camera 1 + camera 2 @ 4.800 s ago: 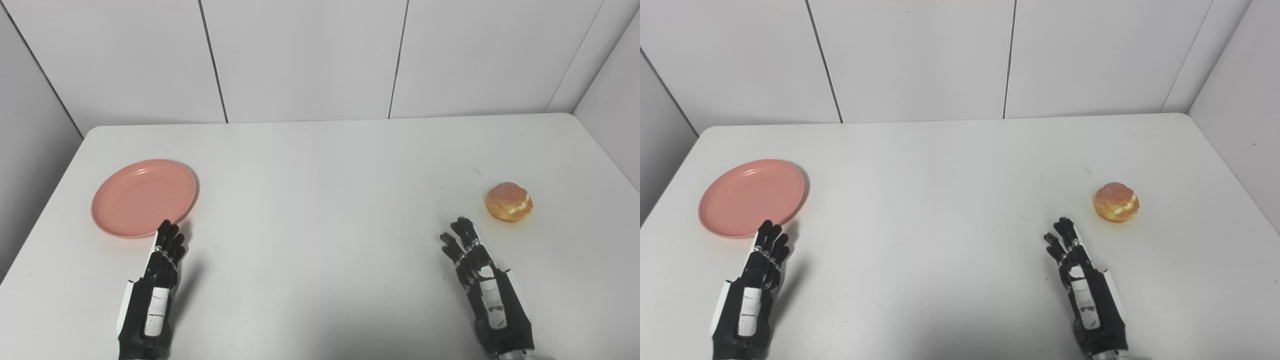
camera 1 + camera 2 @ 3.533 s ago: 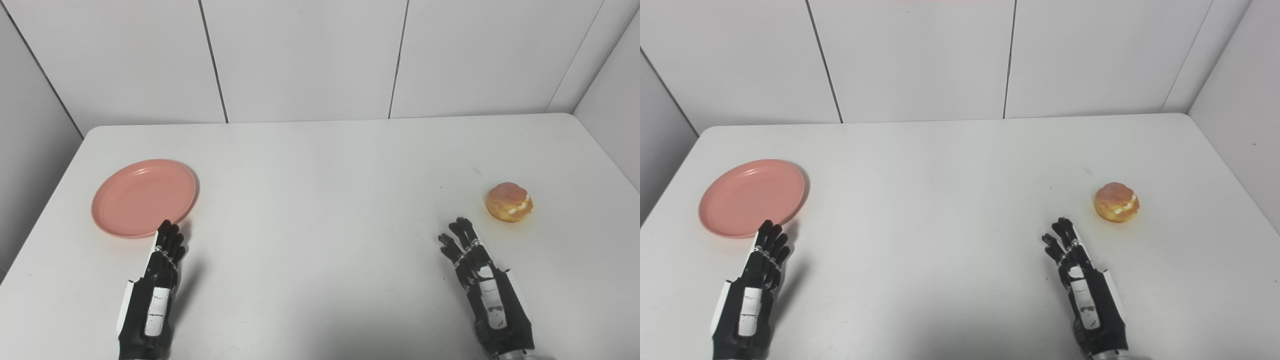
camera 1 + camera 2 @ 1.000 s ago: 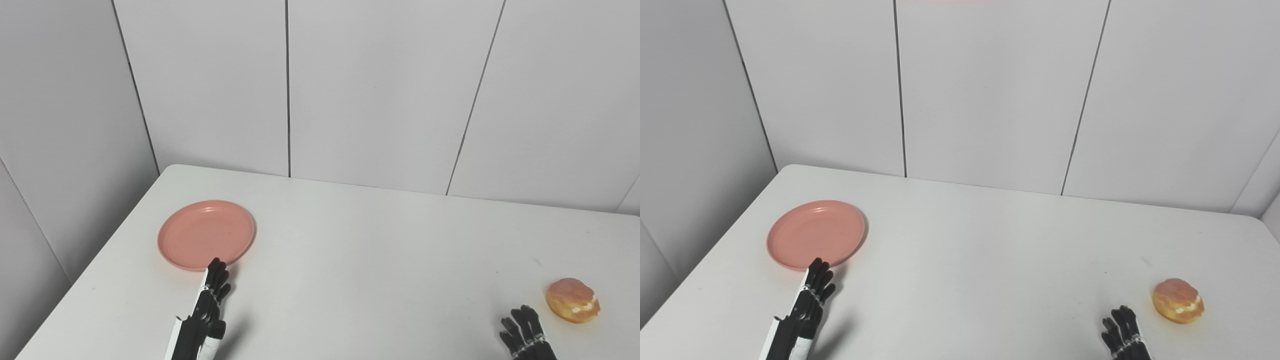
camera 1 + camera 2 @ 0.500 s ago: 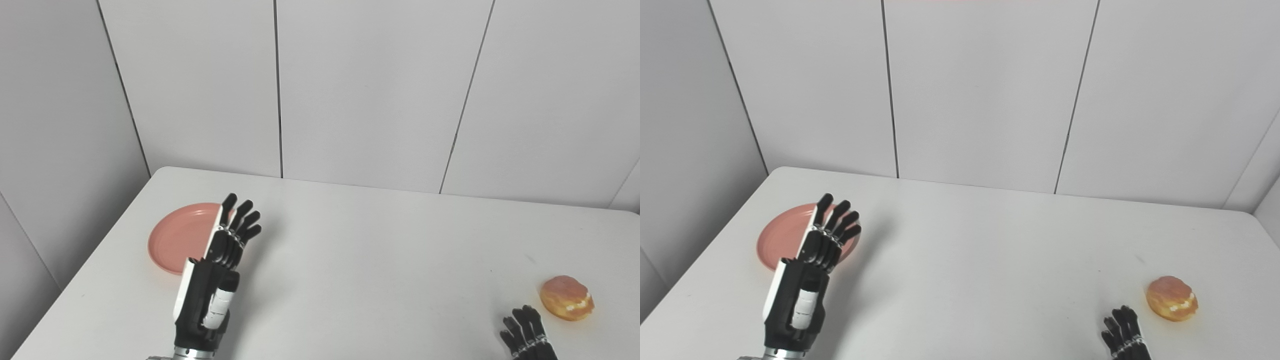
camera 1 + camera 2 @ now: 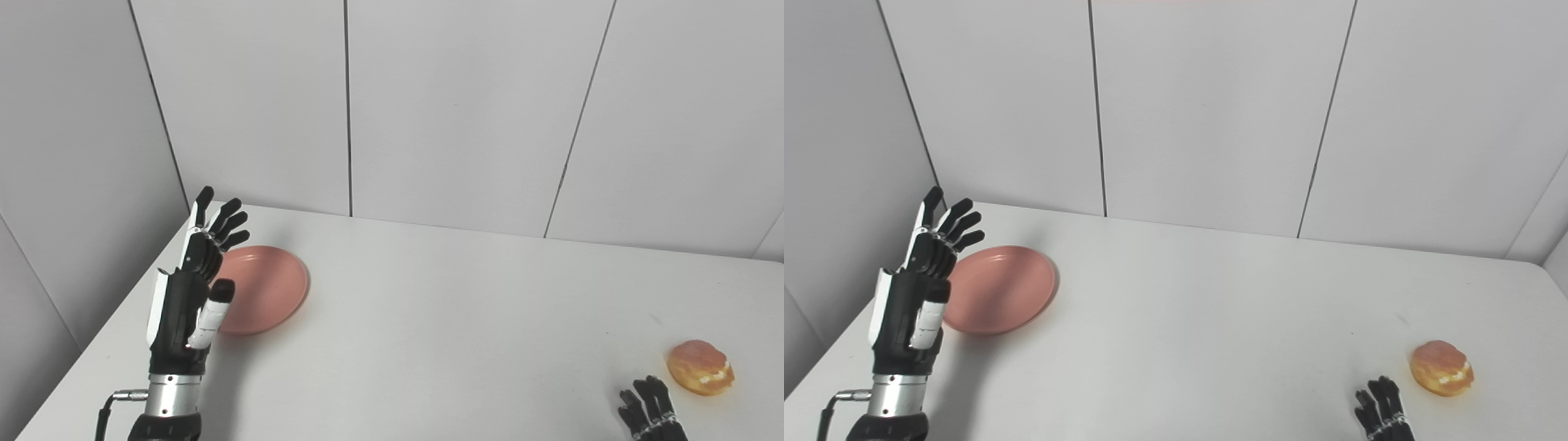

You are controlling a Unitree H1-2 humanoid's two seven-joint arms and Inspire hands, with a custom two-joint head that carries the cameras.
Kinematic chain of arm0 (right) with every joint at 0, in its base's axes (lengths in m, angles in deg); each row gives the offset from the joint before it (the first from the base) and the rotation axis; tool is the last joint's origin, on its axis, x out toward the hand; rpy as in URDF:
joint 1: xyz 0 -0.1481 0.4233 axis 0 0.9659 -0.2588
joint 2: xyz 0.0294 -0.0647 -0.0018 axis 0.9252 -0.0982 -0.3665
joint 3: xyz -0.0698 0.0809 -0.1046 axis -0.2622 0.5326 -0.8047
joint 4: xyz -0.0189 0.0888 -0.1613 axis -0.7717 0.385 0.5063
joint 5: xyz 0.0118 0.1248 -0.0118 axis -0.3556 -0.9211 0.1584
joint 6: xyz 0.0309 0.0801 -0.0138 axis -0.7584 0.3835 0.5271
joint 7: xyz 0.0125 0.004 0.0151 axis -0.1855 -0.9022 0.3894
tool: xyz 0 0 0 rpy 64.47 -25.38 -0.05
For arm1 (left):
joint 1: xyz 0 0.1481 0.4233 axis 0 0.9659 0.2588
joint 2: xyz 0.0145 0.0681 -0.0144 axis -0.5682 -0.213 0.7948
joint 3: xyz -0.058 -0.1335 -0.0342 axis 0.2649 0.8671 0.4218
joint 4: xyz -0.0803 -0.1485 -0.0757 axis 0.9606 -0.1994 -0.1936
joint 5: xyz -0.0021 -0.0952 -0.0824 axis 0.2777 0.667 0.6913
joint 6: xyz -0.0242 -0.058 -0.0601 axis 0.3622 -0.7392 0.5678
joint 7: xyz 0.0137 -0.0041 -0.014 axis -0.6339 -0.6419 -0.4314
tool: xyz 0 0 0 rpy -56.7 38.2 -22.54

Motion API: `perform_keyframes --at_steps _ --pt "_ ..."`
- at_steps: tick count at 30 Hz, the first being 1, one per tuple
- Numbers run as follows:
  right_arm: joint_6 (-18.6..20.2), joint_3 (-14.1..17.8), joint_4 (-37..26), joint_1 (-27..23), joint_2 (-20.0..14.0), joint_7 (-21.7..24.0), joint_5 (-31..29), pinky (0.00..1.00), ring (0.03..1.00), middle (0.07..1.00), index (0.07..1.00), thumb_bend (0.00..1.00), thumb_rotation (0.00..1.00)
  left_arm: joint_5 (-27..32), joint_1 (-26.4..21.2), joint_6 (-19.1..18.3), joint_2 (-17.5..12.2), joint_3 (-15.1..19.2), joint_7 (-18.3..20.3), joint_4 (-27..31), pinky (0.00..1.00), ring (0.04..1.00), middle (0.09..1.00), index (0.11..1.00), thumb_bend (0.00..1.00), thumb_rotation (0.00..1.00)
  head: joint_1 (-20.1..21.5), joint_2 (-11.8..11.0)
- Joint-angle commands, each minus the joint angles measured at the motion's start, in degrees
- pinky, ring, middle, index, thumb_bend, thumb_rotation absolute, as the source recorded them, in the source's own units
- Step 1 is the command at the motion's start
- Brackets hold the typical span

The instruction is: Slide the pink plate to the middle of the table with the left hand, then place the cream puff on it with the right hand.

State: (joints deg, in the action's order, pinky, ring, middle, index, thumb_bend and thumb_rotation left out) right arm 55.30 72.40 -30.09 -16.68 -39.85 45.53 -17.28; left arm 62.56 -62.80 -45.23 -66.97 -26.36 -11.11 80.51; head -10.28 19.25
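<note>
Since half a sec ago the left hand [image 5: 190,288] has risen and swung left, now raised at the plate's [image 5: 269,288] left edge, fingers apart, holding nothing; contact w/ the plate can't be judged. Plate lies flat at the table's [image 5: 429,331] far-left. Puff [image 5: 700,367] sits at the right, well apart from it. Right hand [image 5: 650,409] low at the bottom edge, near the puff; only fingertips show, seemingly apart, nothing in them.
</note>
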Motion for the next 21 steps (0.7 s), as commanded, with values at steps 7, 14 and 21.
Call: perform_keyframes --at_steps 7,14,21 --pt "4.9 0.7 10.4 0.1 -1.4 -1.6 1.4 1.00 0.970 0.999 1.000 0.89 0.99 -2.9 -8.2 6.7 -9.3 4.3 -3.4 -14.2 0.78 0.853 0.904 0.967 0.95 0.89 0.2 0.1" --pt "4.7 0.7 10.6 0.0 -1.5 -1.6 1.6 1.00 0.965 0.997 1.000 0.89 0.99 0.2 -11.8 5.6 -11.7 5.6 -3.8 -21.6 0.83 0.886 0.920 0.967 0.91 0.92 0.1 0.2" --pt "4.9 0.6 10.3 0.1 -1.4 -1.7 1.7 1.00 0.969 0.998 1.000 0.90 0.99 2.8 -14.9 4.3 -11.5 6.8 -5.6 -29.3 0.93 0.907 0.933 0.960 0.86 0.95 0.6 0.3"
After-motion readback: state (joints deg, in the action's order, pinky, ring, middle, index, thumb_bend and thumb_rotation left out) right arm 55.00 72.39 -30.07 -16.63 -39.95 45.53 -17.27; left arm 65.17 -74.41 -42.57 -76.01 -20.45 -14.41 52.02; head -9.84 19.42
